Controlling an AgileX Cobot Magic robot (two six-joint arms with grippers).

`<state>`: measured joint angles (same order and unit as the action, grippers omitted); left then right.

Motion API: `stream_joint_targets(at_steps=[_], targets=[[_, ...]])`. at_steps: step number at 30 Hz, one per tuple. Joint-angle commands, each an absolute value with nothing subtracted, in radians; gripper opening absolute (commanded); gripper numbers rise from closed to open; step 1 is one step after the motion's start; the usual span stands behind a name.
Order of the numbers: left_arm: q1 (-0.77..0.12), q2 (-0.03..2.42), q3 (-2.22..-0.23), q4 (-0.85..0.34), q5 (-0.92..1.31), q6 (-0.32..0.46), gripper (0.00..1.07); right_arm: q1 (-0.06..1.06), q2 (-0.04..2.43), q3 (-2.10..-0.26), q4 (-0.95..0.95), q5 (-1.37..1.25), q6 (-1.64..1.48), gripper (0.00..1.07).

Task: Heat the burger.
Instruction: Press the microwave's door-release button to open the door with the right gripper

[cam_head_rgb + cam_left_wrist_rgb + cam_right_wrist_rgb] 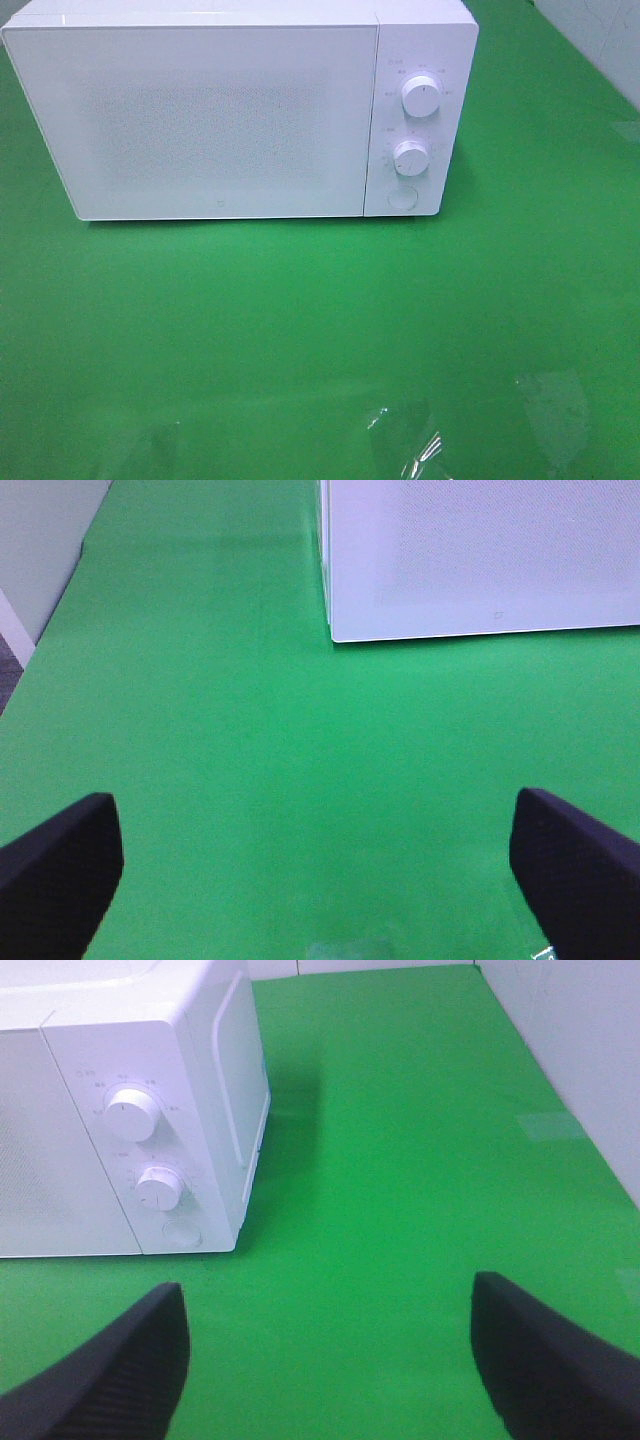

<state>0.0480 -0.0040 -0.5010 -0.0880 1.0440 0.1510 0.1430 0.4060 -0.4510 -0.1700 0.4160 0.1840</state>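
The burger and the pink plate are out of view in every frame. A white microwave point(200, 120) stands at the back of the green table with its door shut. It has two round knobs point(422, 96) and a round button point(402, 197) on its right panel. It also shows in the left wrist view point(480, 560) and in the right wrist view point(100, 1110). My left gripper point(318, 875) is open and empty over bare green cloth in front of the microwave's left corner. My right gripper point(330, 1360) is open and empty, to the front right of the control panel. Neither arm shows in the high view.
The green cloth point(300, 320) covers the table. Shiny clear patches point(410, 445) lie on it near the front edge. A pale wall point(580, 1050) runs along the right side, and another wall point(40, 550) along the left.
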Motion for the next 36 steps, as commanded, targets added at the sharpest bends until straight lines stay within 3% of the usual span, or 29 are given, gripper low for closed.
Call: stream_joint_targets(at_steps=[1, 26, 33, 35, 36], targets=[[0.049, -0.022, -0.499, -0.092, 1.043, 0.142, 0.98, 0.139, 0.454, -0.440, -0.174, 0.332, 0.173, 0.76], [0.049, -0.022, -0.499, -0.092, 1.043, 0.142, 0.98, 0.139, 1.166, -0.422, -0.159, -0.460, 0.247, 0.76], [0.049, -0.022, -0.499, -0.092, 1.043, 0.142, 0.98, 0.168, 1.333, -0.422, 0.032, -0.619, 0.093, 0.76], [0.049, -0.022, -0.499, -0.092, 1.043, 0.142, 0.98, 0.250, 1.407, -0.422, 0.207, -0.699, -0.051, 0.76], [0.049, -0.022, -0.499, -0.092, 1.043, 0.142, 0.98, 0.250, 1.407, -0.422, 0.207, -0.699, -0.051, 0.76]])
